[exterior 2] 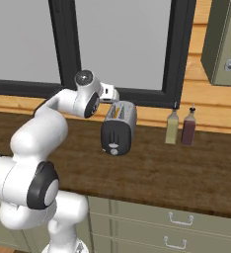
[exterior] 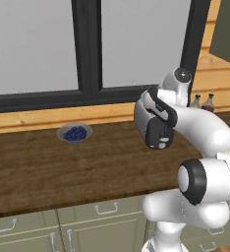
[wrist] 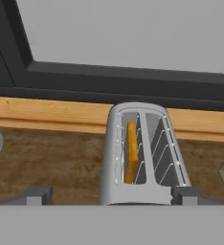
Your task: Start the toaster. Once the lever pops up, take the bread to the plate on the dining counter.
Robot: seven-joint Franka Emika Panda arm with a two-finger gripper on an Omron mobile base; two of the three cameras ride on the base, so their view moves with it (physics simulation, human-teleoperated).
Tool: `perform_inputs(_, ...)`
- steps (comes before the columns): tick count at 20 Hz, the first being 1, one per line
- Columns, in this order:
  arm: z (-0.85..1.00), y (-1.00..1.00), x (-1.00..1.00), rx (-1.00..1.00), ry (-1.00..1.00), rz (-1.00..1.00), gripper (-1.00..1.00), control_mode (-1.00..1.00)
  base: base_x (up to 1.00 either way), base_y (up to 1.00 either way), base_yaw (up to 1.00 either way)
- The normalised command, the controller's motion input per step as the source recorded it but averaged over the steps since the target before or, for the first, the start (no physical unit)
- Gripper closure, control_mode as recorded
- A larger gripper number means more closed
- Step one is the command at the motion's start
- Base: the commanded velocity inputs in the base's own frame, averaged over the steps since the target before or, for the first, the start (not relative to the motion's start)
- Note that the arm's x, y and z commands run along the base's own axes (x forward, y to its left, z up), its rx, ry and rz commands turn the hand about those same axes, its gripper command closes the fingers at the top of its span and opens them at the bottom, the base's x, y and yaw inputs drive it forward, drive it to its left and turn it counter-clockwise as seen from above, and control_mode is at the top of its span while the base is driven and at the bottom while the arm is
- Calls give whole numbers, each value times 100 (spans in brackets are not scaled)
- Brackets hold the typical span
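A silver toaster with a dark front end stands on the dark wood worktop below the window. The bread, a thin tan-yellow slice, stands on edge in its left slot, sunk between the wires. My gripper hovers just above the toaster's near end, open, with one fingertip on each side of the body and nothing between them. I cannot tell how the lever stands. The plate and the dining counter are out of view.
A small grey bowl of blueberries sits on the worktop to the toaster's left. Two bottles stand to its right by the wooden wall ledge. Olive-grey drawers run under the worktop, and a wall cabinet hangs at upper right.
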Motion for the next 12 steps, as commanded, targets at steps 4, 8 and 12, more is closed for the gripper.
perform_inputs(4, 0, -17, 6, -3, -1, -2, -100, -100, 0, 0, 0)
perform_inputs(8, -14, -15, 1, -5, 10, -4, -100, -100, 0, 0, 0)
perform_inputs(12, -3, 0, 0, -2, 4, -1, -100, -100, 0, 0, 0)
